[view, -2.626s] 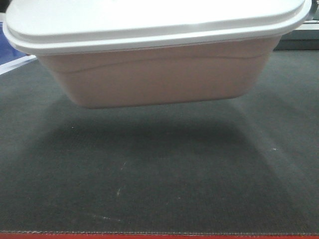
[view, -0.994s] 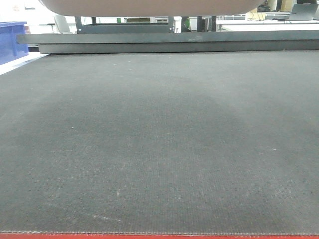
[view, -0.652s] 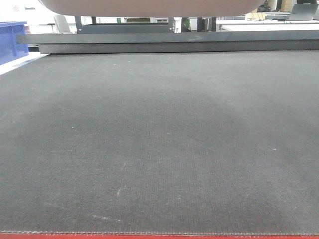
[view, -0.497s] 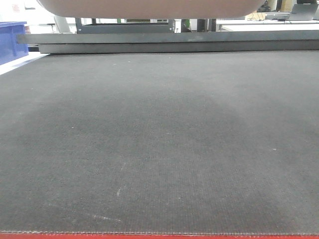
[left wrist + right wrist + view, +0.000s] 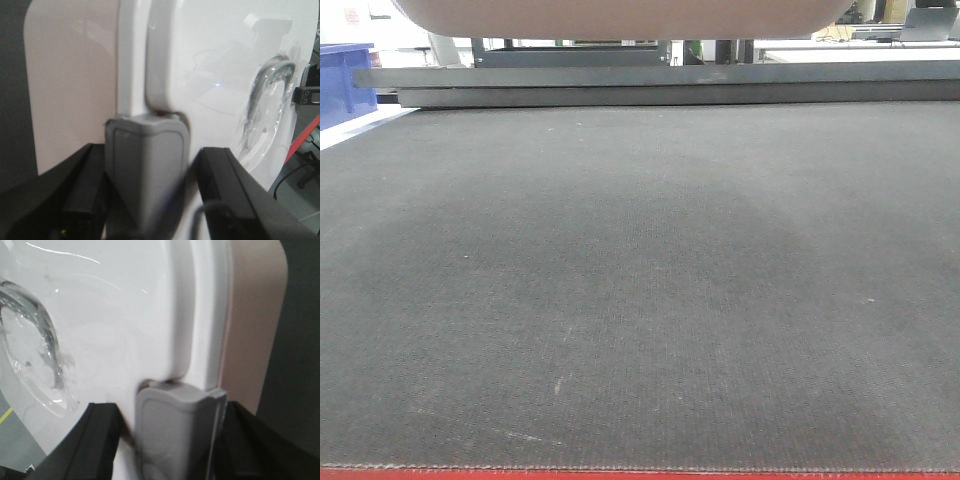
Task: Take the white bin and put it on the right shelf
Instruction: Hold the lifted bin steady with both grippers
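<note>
The white bin (image 5: 620, 15) hangs above the black-matted table (image 5: 640, 300); only its pale pinkish underside shows at the top edge of the front view. In the left wrist view my left gripper (image 5: 147, 172) is shut on the grey latch handle (image 5: 145, 150) at one end of the bin (image 5: 75, 85), under its white lid (image 5: 210, 60). In the right wrist view my right gripper (image 5: 175, 432) is shut on the grey latch handle (image 5: 175, 425) at the bin's other end (image 5: 247, 325). I cannot tell whether the grey steel rack beam (image 5: 670, 85) behind the table is the right shelf.
A blue plastic bin (image 5: 342, 85) stands at the far left. The table has a red front edge (image 5: 640, 474). A curved metal piece in clear wrap lies on the lid (image 5: 270, 100). Desks and equipment stand behind the rack.
Since 2.6 s ago the bin has risen from just above the mat to the top edge of the view. Over the last second it has hardly moved.
</note>
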Tool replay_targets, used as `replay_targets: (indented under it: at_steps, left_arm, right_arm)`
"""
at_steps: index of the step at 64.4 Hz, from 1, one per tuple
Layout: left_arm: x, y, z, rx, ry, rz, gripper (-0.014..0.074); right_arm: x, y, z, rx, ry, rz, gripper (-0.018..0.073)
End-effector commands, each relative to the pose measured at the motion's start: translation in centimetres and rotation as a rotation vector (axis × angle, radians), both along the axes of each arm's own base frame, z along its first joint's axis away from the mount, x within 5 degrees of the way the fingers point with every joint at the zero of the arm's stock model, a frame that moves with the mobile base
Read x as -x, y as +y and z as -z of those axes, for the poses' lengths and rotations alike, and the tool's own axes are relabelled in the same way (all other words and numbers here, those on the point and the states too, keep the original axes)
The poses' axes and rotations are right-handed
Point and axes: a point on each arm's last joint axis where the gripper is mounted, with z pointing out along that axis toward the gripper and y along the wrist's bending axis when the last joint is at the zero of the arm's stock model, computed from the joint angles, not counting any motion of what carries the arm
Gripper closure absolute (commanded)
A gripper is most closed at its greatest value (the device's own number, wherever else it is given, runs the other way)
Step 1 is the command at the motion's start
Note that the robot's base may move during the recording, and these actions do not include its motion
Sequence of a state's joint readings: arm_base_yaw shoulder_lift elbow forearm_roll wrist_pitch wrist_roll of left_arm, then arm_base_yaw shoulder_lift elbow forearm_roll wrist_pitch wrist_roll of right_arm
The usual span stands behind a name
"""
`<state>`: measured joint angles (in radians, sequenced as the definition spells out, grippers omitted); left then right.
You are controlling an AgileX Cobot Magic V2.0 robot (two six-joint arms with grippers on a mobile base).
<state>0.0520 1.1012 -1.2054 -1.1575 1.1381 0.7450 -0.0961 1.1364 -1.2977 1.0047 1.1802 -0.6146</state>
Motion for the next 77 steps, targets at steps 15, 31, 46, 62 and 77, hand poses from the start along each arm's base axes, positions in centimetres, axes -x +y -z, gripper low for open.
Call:
replay_targets:
  at_steps: [15,31,46,62,77]
  left_arm:
    - [2.49,-1.44,-2.83,0.177,-0.049,0.161,0.0356]
    - [2.49,-1.44,-2.83,0.177,-0.049,0.161,0.0356]
    - [2.49,-1.44,-2.83,0.177,-0.049,0.161,0.0356]
    - [2.49,-1.44,-2.83,0.177,-0.049,0.161,0.0356]
    - [2.49,-1.44,-2.83,0.177,-0.049,0.161,0.0356]
  right_arm:
    - [1.89,1.52,-2.13,-0.145,-0.031,-0.151,0.0167]
    - [1.89,1.52,-2.13,-0.145,-0.031,-0.151,0.0167]
    - [1.89,1.52,-2.13,-0.145,-0.031,-0.151,0.0167]
    - [1.89,1.52,-2.13,-0.145,-0.031,-0.151,0.0167]
    - [1.89,1.52,-2.13,-0.145,-0.031,-0.151,0.0167]
